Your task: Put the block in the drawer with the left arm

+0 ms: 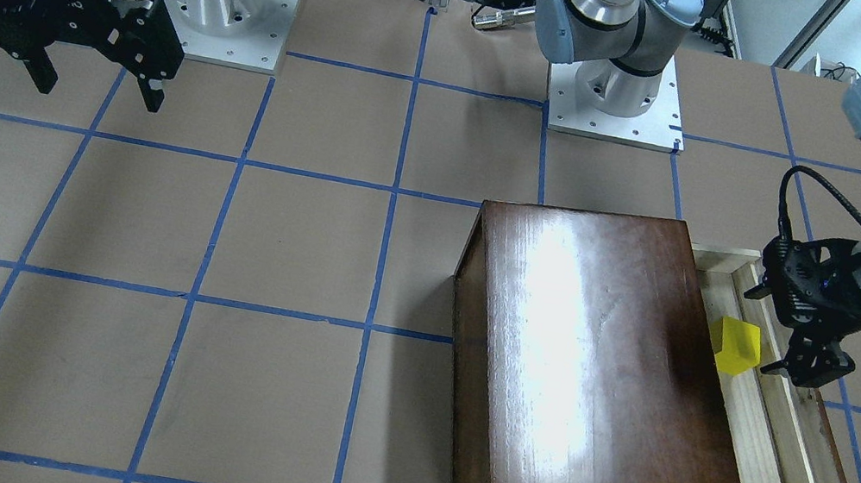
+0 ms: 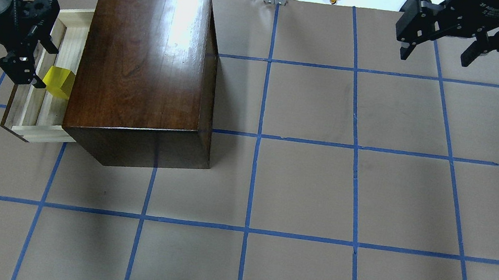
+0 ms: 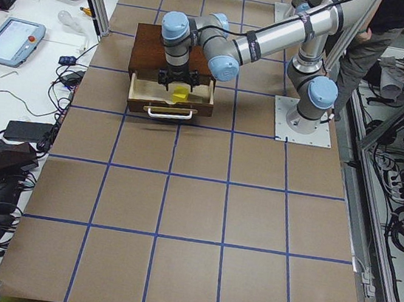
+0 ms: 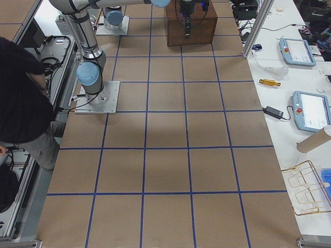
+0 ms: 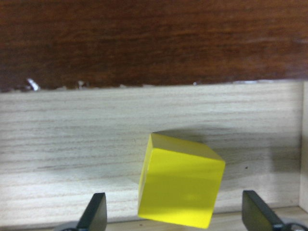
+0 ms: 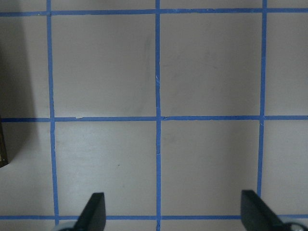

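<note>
Hanging over the open drawer (image 2: 31,98), the left gripper (image 2: 22,74) has its jaws spread wide, holding nothing, with the yellow block (image 2: 60,81) lying tilted in the drawer directly beneath and between them, just beside the dark box (image 2: 141,63), the right gripper (image 2: 435,57) well apart.

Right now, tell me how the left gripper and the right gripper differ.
The left gripper hangs over the open drawer and the yellow block in it, touching neither. The right gripper hangs over bare table, far from the box. A braided cable loops to the left gripper, and a cable shows on the right gripper too. Both are black, two-fingered and open.
</note>
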Available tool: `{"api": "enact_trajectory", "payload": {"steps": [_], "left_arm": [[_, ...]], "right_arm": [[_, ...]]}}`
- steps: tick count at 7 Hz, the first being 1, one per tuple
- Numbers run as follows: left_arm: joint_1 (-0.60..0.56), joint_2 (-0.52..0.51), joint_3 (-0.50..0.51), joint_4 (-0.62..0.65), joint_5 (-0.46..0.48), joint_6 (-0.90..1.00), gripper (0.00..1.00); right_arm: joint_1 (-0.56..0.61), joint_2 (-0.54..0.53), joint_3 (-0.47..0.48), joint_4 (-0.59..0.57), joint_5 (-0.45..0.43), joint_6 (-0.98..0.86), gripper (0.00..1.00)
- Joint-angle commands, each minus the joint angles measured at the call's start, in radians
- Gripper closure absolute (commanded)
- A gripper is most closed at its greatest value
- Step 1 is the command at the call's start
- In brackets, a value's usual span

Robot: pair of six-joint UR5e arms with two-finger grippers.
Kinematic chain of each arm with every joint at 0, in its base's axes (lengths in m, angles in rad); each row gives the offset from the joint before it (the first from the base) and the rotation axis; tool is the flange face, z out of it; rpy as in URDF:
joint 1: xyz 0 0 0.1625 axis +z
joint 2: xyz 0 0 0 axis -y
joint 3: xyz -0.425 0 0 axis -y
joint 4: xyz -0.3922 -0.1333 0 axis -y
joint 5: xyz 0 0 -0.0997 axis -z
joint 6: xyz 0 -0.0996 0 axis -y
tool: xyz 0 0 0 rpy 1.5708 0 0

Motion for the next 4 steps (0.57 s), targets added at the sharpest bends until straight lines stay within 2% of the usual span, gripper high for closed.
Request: {"api": "enact_trajectory", "payload": {"steps": [1,4], "left_arm": [[-0.033,0.070,0.069,-0.109,-0.006,-0.239,0.00],[-0.223,0.132,0.089,-0.169,-0.003,-0.684,0.00]], "right_arm": [[0.000,-0.001,0.000,0.000,0.000,0.000,0.00],[0.000,-0.001,0.000,0.000,0.001,0.000,0.00]]}}
